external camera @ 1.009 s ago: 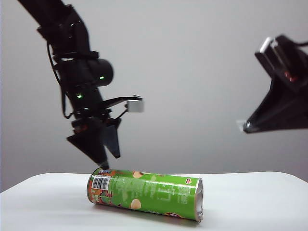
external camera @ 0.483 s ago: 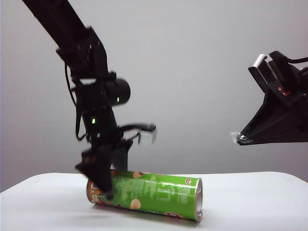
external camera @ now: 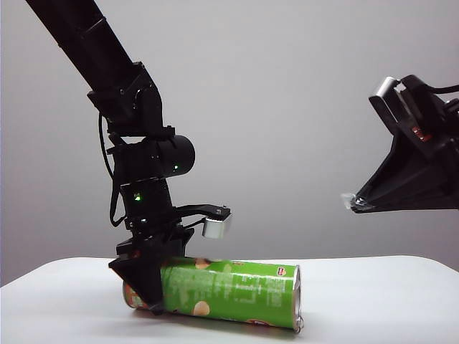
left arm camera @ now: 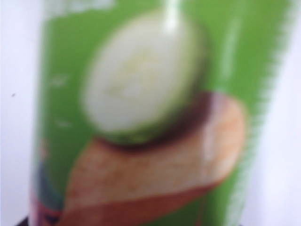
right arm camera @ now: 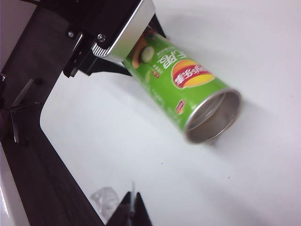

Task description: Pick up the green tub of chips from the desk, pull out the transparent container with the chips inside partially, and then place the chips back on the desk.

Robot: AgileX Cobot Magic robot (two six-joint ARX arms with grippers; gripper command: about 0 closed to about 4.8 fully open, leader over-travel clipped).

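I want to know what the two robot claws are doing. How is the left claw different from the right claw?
The left gripper is down on the desk, with its fingers around the closed end of the green tub of chips; the right gripper hangs high in the air, away from the tub. The left one stands spread wide, while the right one is shut and holds nothing. Both are black.

Both arms are matte black, with silver-cased wrist cameras [external camera: 216,226] (small green lights glow on the left).
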